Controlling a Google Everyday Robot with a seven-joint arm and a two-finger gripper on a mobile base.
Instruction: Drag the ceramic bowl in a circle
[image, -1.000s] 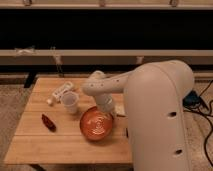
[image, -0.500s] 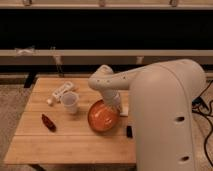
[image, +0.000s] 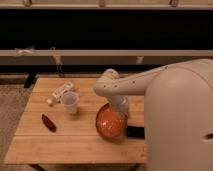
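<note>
The ceramic bowl (image: 109, 124), glossy orange-red with faint rings inside, sits on the right half of the wooden table (image: 75, 145). It looks tipped up, with its inside facing the camera. My gripper (image: 120, 108) reaches down from the white arm onto the bowl's upper right rim and is shut on it. The wrist hides the fingertips. The robot's large white body covers the table's right end.
A small white cup (image: 70, 102) stands left of the bowl. Behind it lies a white bottle-like item (image: 61, 91). A dark red object (image: 48, 122) lies near the front left. A black object (image: 135, 132) sits by the bowl's lower right. A dark shelf runs behind the table.
The bowl has moved to the right with the gripper and now looks more tilted. The arm has swung right along with it. Cup and other items have not moved.
</note>
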